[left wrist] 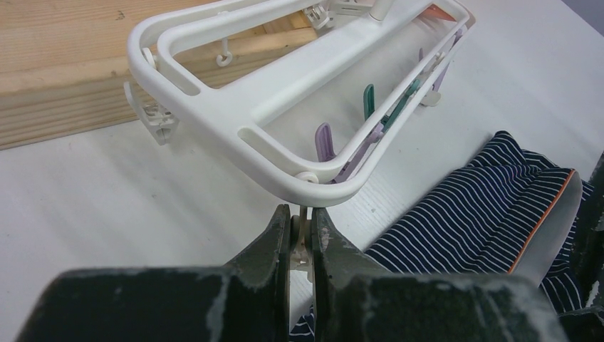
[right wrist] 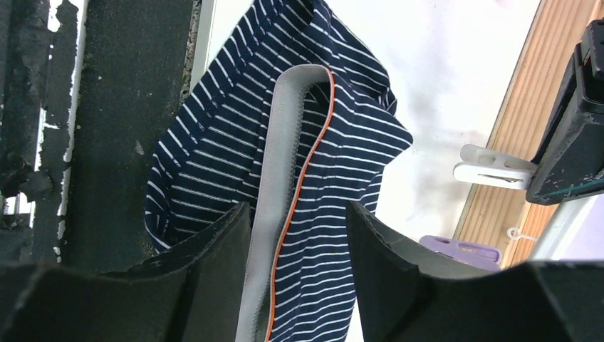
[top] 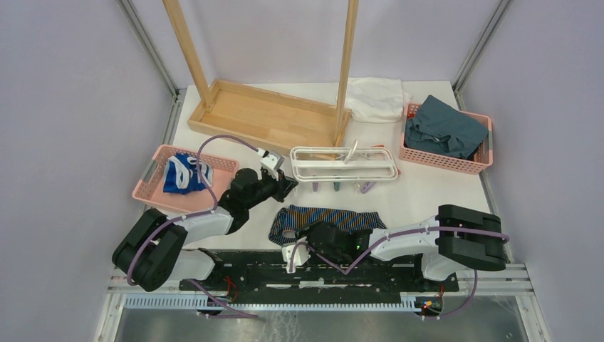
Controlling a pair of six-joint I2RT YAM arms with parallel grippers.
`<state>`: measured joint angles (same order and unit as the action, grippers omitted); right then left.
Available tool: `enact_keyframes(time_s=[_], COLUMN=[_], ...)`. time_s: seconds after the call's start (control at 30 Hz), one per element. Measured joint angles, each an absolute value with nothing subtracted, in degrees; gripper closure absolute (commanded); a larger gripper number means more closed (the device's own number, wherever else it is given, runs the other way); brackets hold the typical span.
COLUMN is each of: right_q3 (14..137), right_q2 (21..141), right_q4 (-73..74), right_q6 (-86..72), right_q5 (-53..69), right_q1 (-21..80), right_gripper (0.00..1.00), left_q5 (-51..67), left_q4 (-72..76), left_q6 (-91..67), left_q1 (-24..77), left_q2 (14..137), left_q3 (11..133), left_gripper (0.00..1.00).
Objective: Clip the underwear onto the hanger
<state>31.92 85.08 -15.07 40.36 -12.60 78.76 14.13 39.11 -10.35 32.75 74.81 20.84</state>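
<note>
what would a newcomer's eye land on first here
The navy striped underwear lies at the front middle of the table, with the right gripper open around its orange-edged waistband. Just behind it, the white hanger hangs above the table, and the left gripper pinches a white clip at its near left corner.

From the right wrist, the dark navy pinstriped boxer shorts (right wrist: 214, 164) run off the bottom edge between the fingers of the right gripper (right wrist: 299, 278). In the top view that gripper's black body covers their middle. The left gripper (left wrist: 302, 214) hides most of a small white plastic clip (left wrist: 305, 249) it pinches. The tall wooden rack (top: 271, 114) has its uprights cut off by the top edge.
</note>
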Motion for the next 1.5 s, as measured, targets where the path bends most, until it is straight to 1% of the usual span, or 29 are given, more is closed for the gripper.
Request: enact_keyframes(time_s=[0.07,0.2,0.47,0.8,0.97,1.2,1.5], right_q3=[31.92,31.92,31.92,31.92,32.08,33.04,33.52], right_q2=[85.08,85.14,85.21,87.74,89.84,93.89,95.18], right_q4=[-14.83,-14.74,-17.02,-18.96,-20.84,-24.97,-29.61], right_q6=[40.4,40.6,41.85,41.32,40.73,41.06,42.09], right_q5=[-12.62,-13.41,-16.25,-16.75,-16.82,-18.17,-20.27], right_q1=[78.76,78.76,78.76,78.76,78.96,80.64,81.45], right_gripper=[0.43,0.51,0.55,0.59,0.56,0.56,0.58], left_q5=[14.13,14.17,15.11,15.25,15.38,15.53,15.55], left_q4=[39.11,39.09,39.03,38.61,38.17,37.78,37.76], left_q6=[-10.35,-10.35,-10.33,-10.33,-10.33,-10.31,-10.31], left_q1=[32.75,32.75,32.75,32.75,32.75,32.75,32.75], left_q2=[74.89,75.11,75.4,75.4,75.42,75.44,75.5], left_q3=[20.91,20.99,21.12,21.69,21.8,21.8,21.82], left_gripper=[0.97,0.97,0.97,0.97,0.97,0.97,0.97])
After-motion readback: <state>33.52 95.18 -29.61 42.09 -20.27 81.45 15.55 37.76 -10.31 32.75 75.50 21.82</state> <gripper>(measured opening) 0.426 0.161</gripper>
